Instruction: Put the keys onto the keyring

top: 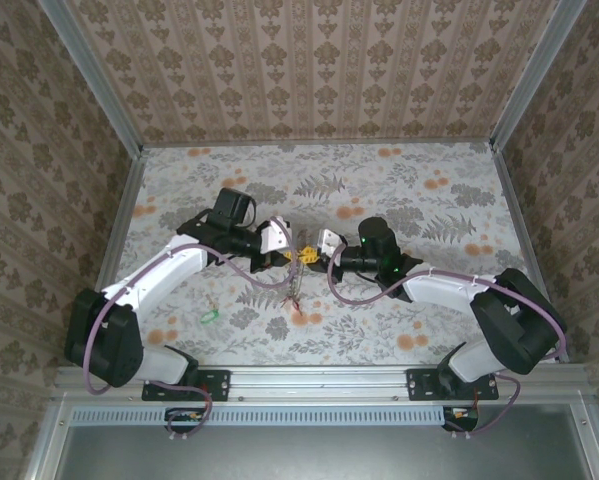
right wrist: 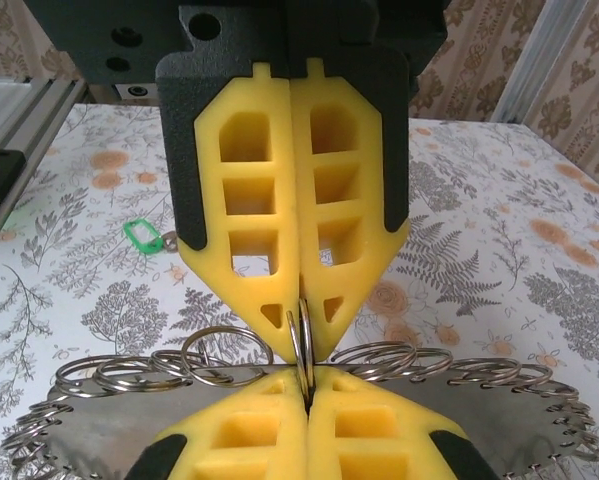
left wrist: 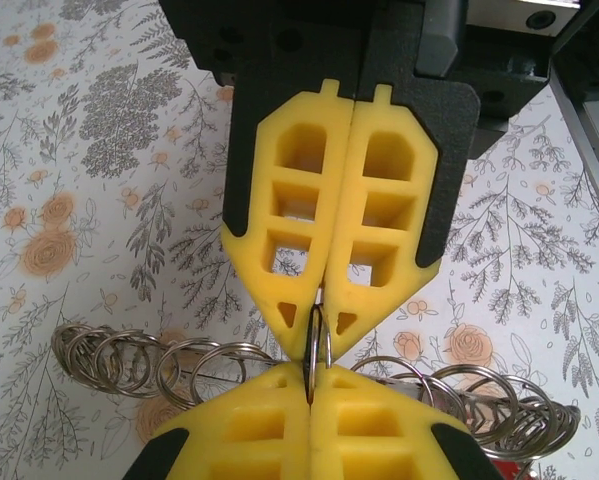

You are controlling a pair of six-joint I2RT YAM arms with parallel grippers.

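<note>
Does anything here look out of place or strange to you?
A green key lies alone on the table, away from the bunch of rings. The left gripper and right gripper pinch one ring tip to tip.

Thin metal keyring (top: 295, 286) dangling over floral tabletop (top: 429, 200), yellow left pincer (top: 293, 256) and right pincer (top: 310, 256) meeting tip to tip near the keyring's middle, red key (top: 299, 318) at its lower end, small green tag (top: 209, 317) well left of it.
</note>
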